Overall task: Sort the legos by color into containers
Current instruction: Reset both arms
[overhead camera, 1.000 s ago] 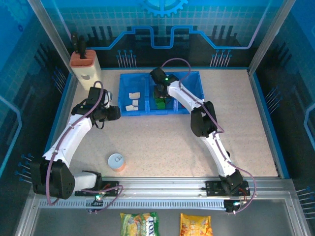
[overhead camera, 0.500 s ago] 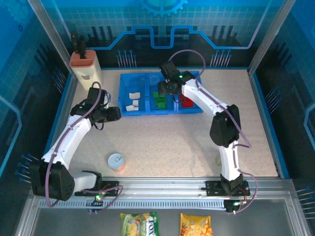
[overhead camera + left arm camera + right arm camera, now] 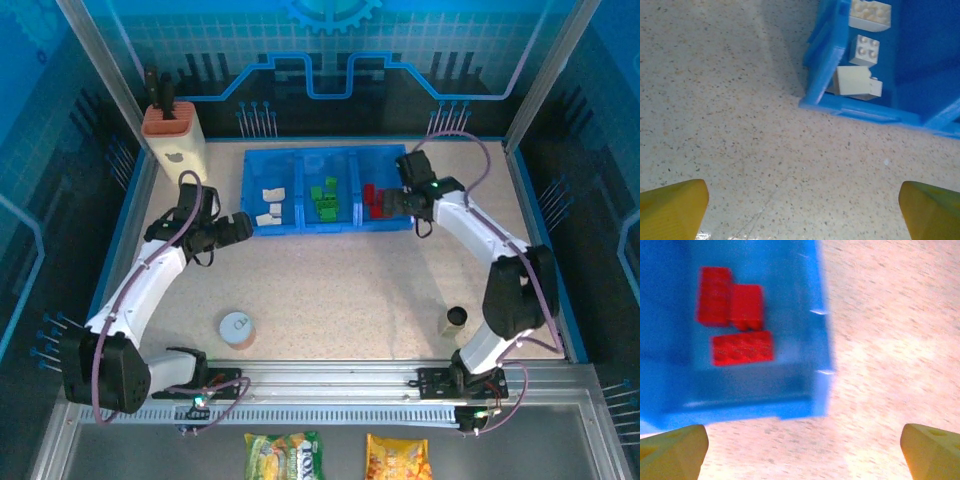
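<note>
The blue three-compartment tray [image 3: 300, 228] sits at the back centre of the table. Cream legos [image 3: 270, 205] lie in its left compartment, green legos [image 3: 325, 200] in the middle one, red legos [image 3: 374, 199] in the right one. My left gripper [image 3: 240, 228] hovers just left of the tray's near left corner [image 3: 840, 107], open and empty [image 3: 802, 212]; cream bricks [image 3: 860, 82] show past that corner. My right gripper [image 3: 396, 203] is at the tray's near right corner [image 3: 820, 340], open with nothing between its fingers [image 3: 802, 452]; three red bricks [image 3: 742, 347] lie inside.
A round white-topped can [image 3: 237, 328] stands on the near left of the table. A small black cylinder [image 3: 456, 317] stands near right, by the right arm. A beige holder with orange top [image 3: 173, 135] is at the back left. Snack packets [image 3: 285, 455] lie below the rail.
My right gripper has swung from the middle compartment rightward to the tray's right end and opened. My left gripper has opened wide and edged toward the tray.
</note>
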`<state>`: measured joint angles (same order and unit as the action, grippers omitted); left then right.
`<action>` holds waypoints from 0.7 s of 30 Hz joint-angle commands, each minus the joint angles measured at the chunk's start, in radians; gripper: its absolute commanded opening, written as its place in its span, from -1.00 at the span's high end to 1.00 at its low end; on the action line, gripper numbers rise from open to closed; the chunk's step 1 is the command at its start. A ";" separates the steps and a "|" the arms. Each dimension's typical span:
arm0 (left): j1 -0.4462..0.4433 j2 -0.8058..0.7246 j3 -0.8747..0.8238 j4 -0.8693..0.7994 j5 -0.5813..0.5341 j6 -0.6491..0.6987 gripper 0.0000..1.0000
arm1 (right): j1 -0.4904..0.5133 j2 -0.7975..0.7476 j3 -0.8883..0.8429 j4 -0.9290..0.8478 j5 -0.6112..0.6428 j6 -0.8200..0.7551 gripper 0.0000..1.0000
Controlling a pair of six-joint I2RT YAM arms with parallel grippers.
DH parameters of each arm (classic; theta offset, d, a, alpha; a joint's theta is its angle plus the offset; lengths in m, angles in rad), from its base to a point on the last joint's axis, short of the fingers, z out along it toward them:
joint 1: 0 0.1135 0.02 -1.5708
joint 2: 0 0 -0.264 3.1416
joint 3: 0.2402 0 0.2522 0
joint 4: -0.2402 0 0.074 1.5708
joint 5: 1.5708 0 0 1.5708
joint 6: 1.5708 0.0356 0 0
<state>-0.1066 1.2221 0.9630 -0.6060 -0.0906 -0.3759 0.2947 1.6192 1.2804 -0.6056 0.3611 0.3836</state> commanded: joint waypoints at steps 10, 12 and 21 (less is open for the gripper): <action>0.008 0.042 -0.205 0.428 -0.354 -0.001 -0.99 | -0.128 -0.135 -0.481 0.452 0.295 -0.101 -0.99; 0.007 0.055 -0.243 0.516 -0.392 0.043 -0.99 | -0.153 -0.153 -0.572 0.599 0.239 -0.124 -0.99; 0.007 0.194 -0.458 1.125 -0.350 0.286 -0.99 | -0.204 -0.208 -0.761 1.108 0.052 -0.268 -0.99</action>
<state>-0.1066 1.3811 0.5846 0.1810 -0.4740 -0.1997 0.1116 1.4391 0.5591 0.2111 0.5053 0.1776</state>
